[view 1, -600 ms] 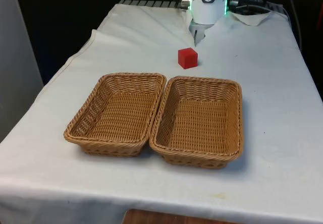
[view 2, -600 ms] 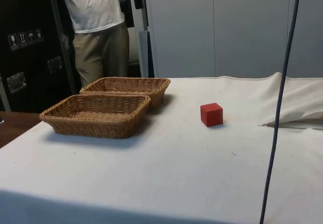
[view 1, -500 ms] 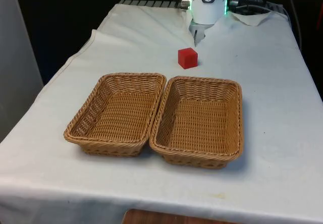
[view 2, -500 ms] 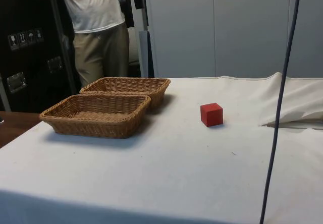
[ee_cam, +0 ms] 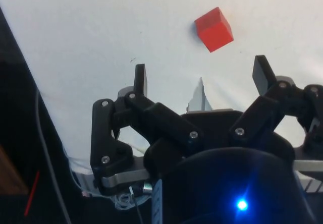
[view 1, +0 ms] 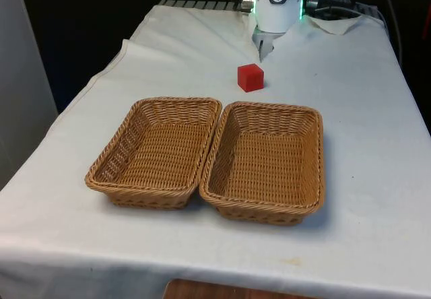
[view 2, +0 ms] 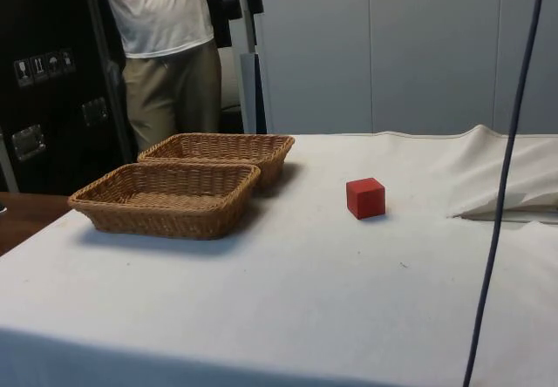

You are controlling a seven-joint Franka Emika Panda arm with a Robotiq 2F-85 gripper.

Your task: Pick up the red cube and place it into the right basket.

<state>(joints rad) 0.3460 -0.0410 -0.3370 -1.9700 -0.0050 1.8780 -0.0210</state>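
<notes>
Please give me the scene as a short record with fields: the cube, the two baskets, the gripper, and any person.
cube: small red cube on the white tablecloth, beyond the baskets, touching neither
left basket: rectangular brown wicker basket at the front view's left, empty
right basket: matching wicker basket at the front view's right, empty, beside the other
gripper: black two-finger gripper open, above the cloth, short of the cube, holding nothing
person: standing behind the baskets in the side view

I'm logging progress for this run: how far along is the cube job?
Nothing looks done yet: the red cube sits on the white cloth, beyond both baskets. In hand: the pincer is open above the cloth, with the cube ahead of its fingers, not between them. Left: reach the cube, grasp it, and carry it to the right basket, which holds nothing.
</notes>
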